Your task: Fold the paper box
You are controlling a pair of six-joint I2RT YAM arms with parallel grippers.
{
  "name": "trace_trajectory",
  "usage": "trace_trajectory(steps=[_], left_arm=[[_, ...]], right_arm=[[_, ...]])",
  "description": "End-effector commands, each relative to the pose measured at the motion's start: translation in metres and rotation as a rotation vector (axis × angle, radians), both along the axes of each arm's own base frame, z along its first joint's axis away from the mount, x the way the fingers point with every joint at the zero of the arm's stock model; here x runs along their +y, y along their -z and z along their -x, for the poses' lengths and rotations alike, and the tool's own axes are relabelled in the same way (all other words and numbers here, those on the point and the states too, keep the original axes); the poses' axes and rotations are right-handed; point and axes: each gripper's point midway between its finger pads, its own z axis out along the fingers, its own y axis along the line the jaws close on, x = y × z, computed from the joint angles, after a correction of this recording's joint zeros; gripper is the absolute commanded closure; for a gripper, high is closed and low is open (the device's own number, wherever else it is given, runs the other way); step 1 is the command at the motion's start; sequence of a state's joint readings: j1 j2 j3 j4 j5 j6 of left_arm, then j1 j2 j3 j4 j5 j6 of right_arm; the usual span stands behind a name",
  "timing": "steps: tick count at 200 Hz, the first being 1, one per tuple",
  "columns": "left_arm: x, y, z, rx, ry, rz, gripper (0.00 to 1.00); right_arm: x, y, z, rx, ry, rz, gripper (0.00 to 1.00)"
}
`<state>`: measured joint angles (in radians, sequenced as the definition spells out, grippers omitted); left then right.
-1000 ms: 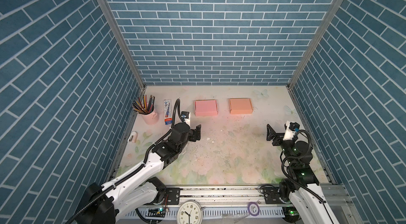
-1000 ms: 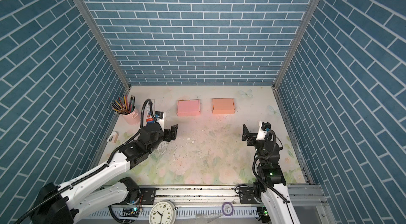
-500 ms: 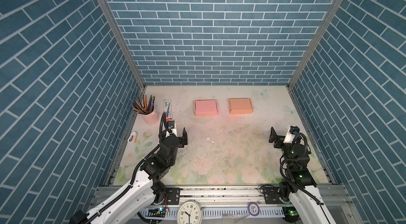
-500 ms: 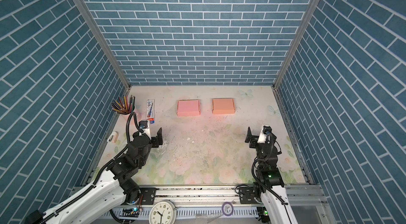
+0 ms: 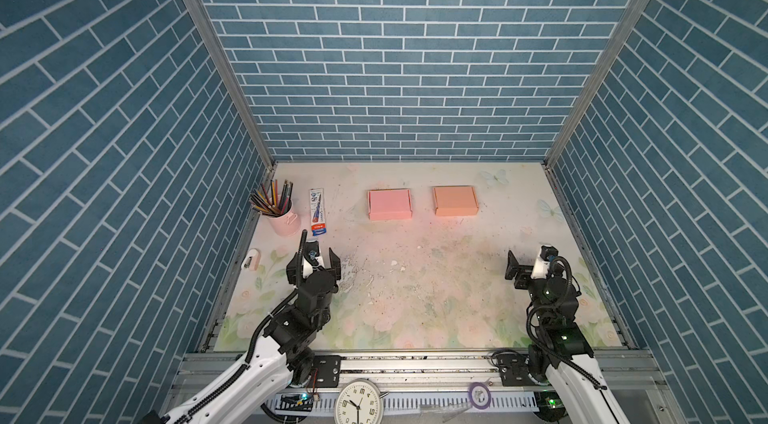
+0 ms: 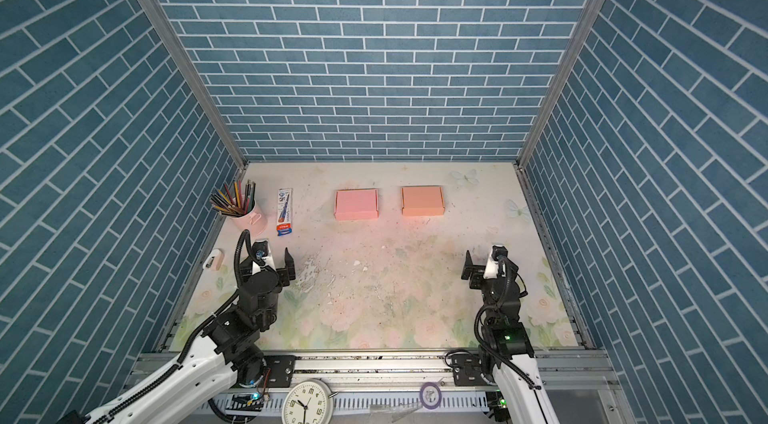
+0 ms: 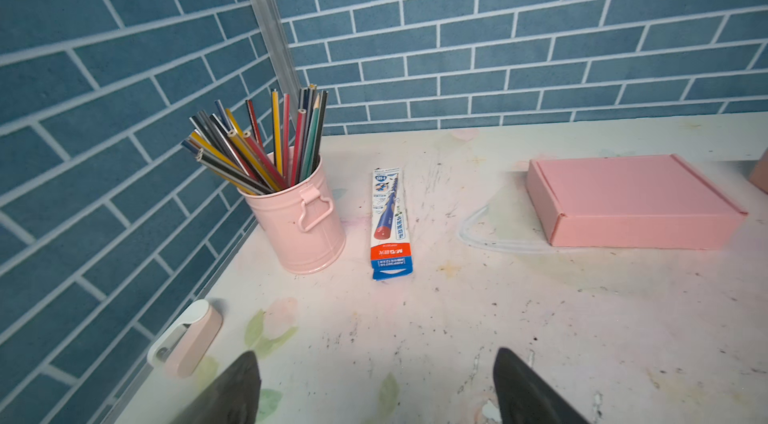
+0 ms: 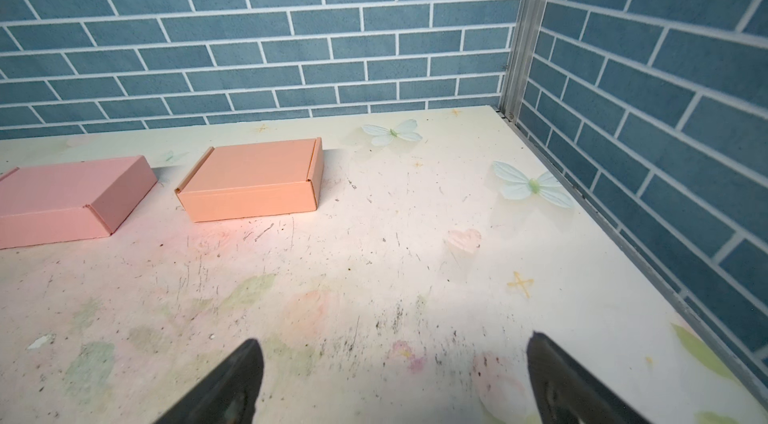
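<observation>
- The left arm (image 5: pixel 309 301) stretched low over the near left of the desk (image 5: pixel 432 276), jaws spread wide, holding nothing.
- The right arm (image 5: pixel 555 301) stood folded at the near right, jaws spread and empty.
- A pink paper box (image 5: pixel 390 204) and an orange paper box (image 5: pixel 455 201) lay closed side by side near the far wall, well apart from both arms.

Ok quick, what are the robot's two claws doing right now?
Left gripper: open, holding nothing.
Right gripper: open, holding nothing.
</observation>
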<state>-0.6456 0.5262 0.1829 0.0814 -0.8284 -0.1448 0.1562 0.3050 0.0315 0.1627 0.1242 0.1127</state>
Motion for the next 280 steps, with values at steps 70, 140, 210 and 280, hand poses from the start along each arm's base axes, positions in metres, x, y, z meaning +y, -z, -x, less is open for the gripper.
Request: trace_trajectory(steps=[70, 140, 210, 280], left_arm=[[0.013, 0.011, 0.006, -0.099, -0.042, -0.003, 0.12], [0.012, 0.012, -0.007, -0.082, -0.008, -0.067, 0.12], [0.020, 0.013, -0.028, -0.090, 0.017, -0.002, 0.12], [0.040, 0.012, -0.046, -0.125, 0.006, 0.109, 0.12]], right_arm=[[-0.001, 0.002, -0.003, -0.004, -0.003, 0.040, 0.02], [0.001, 0.004, -0.008, 0.009, -0.009, 0.049, 0.02], [-0.009, -0.006, -0.021, -0.076, 0.036, 0.058, 0.02], [-0.016, -0.009, -0.046, -0.098, 0.042, 0.004, 0.02]])
